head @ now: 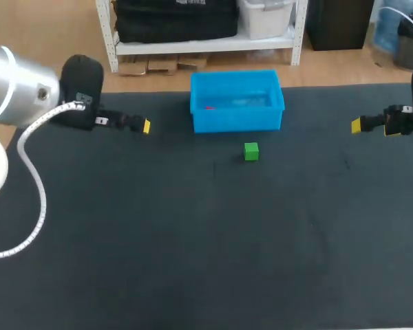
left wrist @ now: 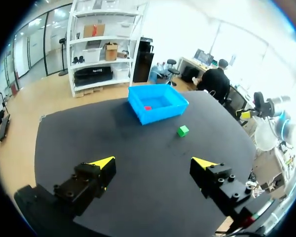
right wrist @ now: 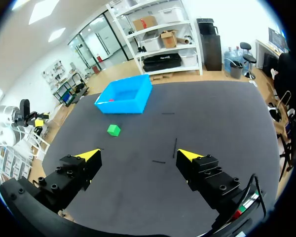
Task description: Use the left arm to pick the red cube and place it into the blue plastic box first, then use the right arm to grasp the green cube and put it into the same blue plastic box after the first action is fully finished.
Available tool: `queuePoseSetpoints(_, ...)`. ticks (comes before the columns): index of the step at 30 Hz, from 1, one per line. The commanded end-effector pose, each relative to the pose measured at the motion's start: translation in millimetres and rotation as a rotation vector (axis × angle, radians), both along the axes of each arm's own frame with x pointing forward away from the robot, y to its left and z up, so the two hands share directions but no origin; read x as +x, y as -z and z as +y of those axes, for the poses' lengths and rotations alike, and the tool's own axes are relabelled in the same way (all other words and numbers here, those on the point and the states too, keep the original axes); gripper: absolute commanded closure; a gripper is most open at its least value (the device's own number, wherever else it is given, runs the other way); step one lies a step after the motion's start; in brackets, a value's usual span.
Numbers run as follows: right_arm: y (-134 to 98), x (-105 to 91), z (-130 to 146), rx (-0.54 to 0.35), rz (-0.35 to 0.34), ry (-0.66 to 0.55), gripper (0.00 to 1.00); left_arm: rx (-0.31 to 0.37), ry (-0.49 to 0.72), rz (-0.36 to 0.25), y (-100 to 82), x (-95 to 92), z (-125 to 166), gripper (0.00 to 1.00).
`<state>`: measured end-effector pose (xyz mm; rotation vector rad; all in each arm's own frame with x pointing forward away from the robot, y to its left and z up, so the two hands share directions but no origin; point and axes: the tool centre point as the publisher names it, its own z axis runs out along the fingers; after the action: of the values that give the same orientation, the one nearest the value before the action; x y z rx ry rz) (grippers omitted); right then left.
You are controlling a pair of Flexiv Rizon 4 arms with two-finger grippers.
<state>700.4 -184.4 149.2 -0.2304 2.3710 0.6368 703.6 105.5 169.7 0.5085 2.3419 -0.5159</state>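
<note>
The red cube (head: 209, 107) lies inside the blue plastic box (head: 236, 117) at the table's far middle; it also shows in the box (left wrist: 163, 109) as a red cube (left wrist: 147, 107) in the left wrist view. The green cube (head: 251, 151) sits on the dark mat just in front of the box. My left gripper (head: 145, 126) hangs open and empty at the left, well away from the box. My right gripper (head: 356, 125) is open and empty at the right edge. From the right wrist, the green cube (right wrist: 113, 130) and box (right wrist: 127, 103) lie far ahead of the open fingers (right wrist: 89, 155).
The dark mat (head: 193, 240) covers the whole table. A white coiled cable (head: 34, 199) hangs from my left arm over the mat's left part. Several short dark marks (right wrist: 167, 148) lie on the mat ahead of my right gripper.
</note>
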Motion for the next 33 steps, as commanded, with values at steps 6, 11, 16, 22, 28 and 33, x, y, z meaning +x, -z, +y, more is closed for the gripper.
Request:
queuePoseSetpoints(6,-0.3,-0.1,-0.2,-0.001,0.001,0.0,0.0,-0.078,0.039,-0.025,-8.0,-4.9,12.0,0.0)
queuePoseSetpoints(11,-0.3,-0.1,-0.2,-0.001,0.001,0.0,0.0,-0.071,0.062,-0.005,-9.4,-5.5,14.0,0.0)
queuePoseSetpoints(16,-0.3,-0.1,-0.2,-0.001,0.001,0.0,0.0,-0.085,0.067,0.011,-9.8,-8.0,15.7,0.0)
queuePoseSetpoints(22,-0.3,-0.1,-0.2,-0.001,0.001,0.0,0.0,-0.058,0.074,0.037,-8.8,-11.0,15.2,0.0)
queuePoseSetpoints(28,-3.0,1.4,8.2,-0.01,0.007,-0.027,0.0,-0.058,0.074,0.037,-8.8,-11.0,15.2,0.0)
queuePoseSetpoints(33,-12.2,6.0,33.4,-0.006,0.026,-0.049,0.0,-0.058,0.074,0.037,-8.8,-11.0,15.2,0.0)
